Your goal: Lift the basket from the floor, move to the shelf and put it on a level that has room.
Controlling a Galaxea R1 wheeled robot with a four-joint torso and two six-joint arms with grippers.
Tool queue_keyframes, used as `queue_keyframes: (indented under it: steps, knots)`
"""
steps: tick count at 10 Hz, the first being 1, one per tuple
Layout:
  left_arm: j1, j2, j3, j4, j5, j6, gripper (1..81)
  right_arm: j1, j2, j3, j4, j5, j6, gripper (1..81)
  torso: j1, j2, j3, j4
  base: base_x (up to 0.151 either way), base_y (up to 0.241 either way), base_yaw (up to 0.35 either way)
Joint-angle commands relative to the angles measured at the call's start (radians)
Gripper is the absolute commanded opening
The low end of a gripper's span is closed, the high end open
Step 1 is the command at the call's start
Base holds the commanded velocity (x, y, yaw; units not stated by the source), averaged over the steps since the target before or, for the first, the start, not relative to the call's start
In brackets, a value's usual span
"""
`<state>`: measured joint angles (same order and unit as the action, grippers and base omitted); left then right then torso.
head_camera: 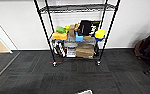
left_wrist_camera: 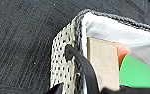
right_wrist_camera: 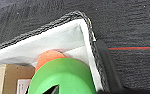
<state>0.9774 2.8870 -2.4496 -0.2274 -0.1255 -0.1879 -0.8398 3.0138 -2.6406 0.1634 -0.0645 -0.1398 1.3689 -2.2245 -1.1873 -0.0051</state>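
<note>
The shelf (head_camera: 76,32), a black wire rack on casters, is seen ahead on the floor (head_camera: 28,75), its lower tiers crowded. The basket (left_wrist_camera: 63,60), cream woven with a white lining (right_wrist_camera: 53,40), is seen close below both wrist cameras above dark carpet; whether it rests or hangs cannot be told. It is judged light, soft-walled and apt to sag, so the dark handle (left_wrist_camera: 83,65) is favoured. Neither gripper is clenched.
</note>
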Motion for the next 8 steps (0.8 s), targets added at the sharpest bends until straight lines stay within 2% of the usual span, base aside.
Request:
queue_keyframes:
  steps: [1,4,5,6,8]
  knots:
    - [-0.076,0.009,0.006,0.016,0.049,0.002,81.1,0.106,0.021,-0.054,0.007,-0.021,-0.001,81.1,0.0,0.0,0.0,0.0,0.0,0.0,0.0]
    - [-0.084,0.006,0.015,0.042,0.058,0.004,81.1,0.101,0.039,-0.07,-0.001,-0.023,-0.001,81.1,0.0,0.0,0.0,0.0,0.0,0.0,0.0]
    - [-0.084,0.002,0.02,0.048,0.066,0.004,1.0,0.103,0.047,-0.082,0.007,-0.023,-0.001,81.1,0.0,0.0,0.0,0.0,0.0,0.0,0.0]
    - [-0.084,-0.009,0.041,0.045,0.067,0.002,1.0,0.107,0.052,-0.096,0.01,-0.026,0.0,1.0,0.0,0.0,0.0,0.0,0.0,0.0,0.0]
    - [-0.082,-0.044,0.113,0.042,0.066,-0.004,1.0,0.1,0.05,-0.1,0.034,-0.026,0.034,1.0,0.0,0.0,0.0,0.0,0.0,0.0,0.0]
